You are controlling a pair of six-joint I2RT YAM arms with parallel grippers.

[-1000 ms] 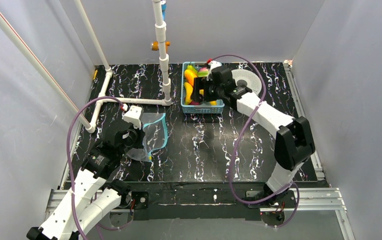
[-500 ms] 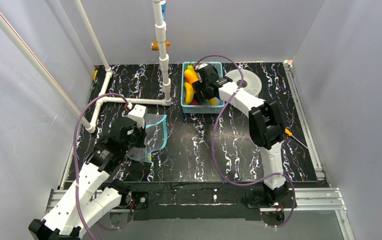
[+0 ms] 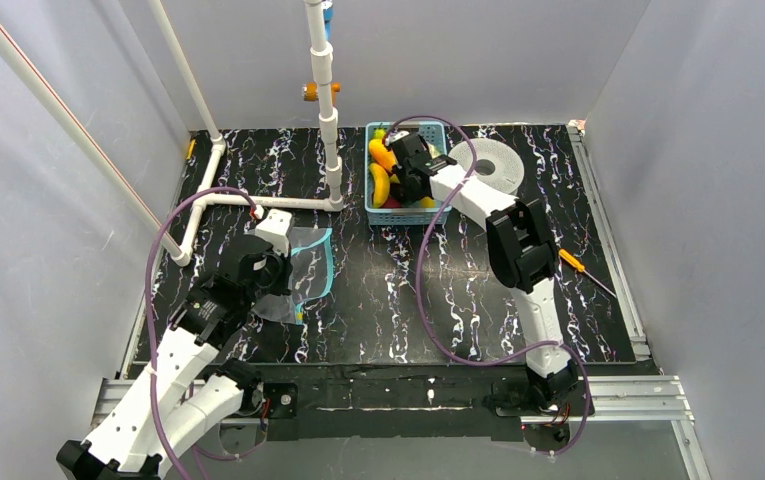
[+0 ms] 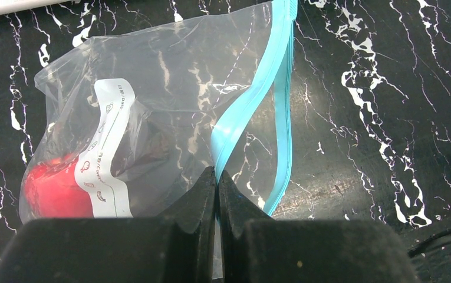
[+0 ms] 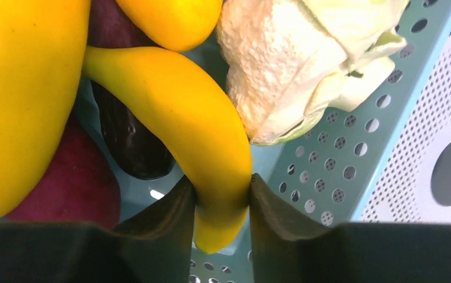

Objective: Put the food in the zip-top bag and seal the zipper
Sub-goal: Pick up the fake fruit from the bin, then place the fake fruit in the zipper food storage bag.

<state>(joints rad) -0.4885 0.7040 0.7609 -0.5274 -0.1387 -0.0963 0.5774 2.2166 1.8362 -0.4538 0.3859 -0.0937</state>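
On the left: floppy, slippery bag (image 4: 175, 88), pinched at its blue rim (image 4: 283, 88) by the closed left gripper (image 4: 217, 177). Inside the basket (image 5: 341, 171): light, stiff, glossy banana (image 5: 175, 106), clamped near its end by the right gripper (image 5: 221, 188); probably safer gripped mid-curve.

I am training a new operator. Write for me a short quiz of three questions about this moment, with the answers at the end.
1. True or false: the red apple lies inside the zip-top bag.
2. Choose one: what do the right jaws grip inside the basket? A) cauliflower B) banana C) eggplant
3. Fill in the gap: the left jaws are shut on the bag's pale-blue ____.

Key
1. True.
2. B.
3. zipper.
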